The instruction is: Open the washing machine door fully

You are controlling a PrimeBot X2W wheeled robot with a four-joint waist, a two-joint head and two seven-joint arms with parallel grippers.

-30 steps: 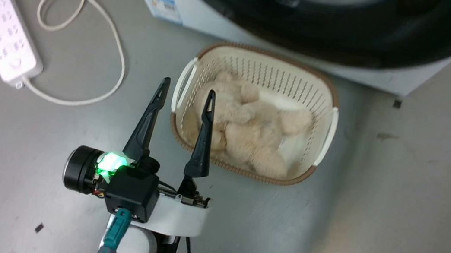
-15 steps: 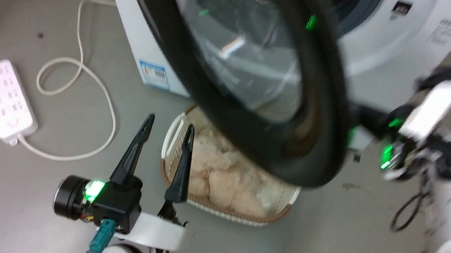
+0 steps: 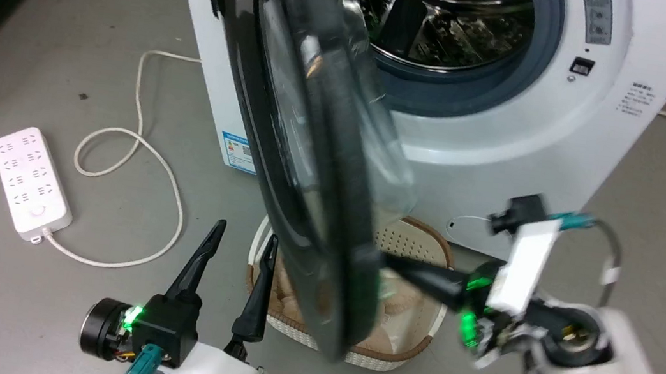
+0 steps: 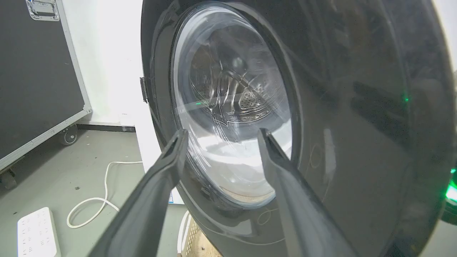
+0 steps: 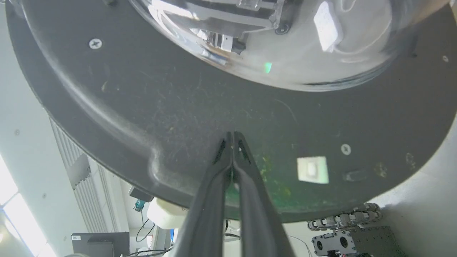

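Roughly half open, I'd judge: the machine (image 3: pixel 506 139) shows its drum (image 3: pixel 446 9), and the door (image 3: pixel 310 165) stands out from the front, hinged on the robot's left. It is nearly edge-on in the head view, with its lower rim over the basket (image 3: pixel 422 244).

The right gripper (image 3: pixel 390 264) is closed with nothing between its fingers. Its joined tips rest against the door's dark inner face, below the glass bowl and near the rim. The left gripper (image 3: pixel 246 232) is spread wide and empty, raised to about the height of the door's glass, and looks straight at the door's outer face.

The contact is a push and not a hold, and that is the main risk. The face is glossy and turns as it swings, so the tips could skid off the rim, and the door might then stop short or drift back. The left gripper also seems to sit in the door's path, so more swing could strike those fingers. A low sweep of the right arm might clip the basket.
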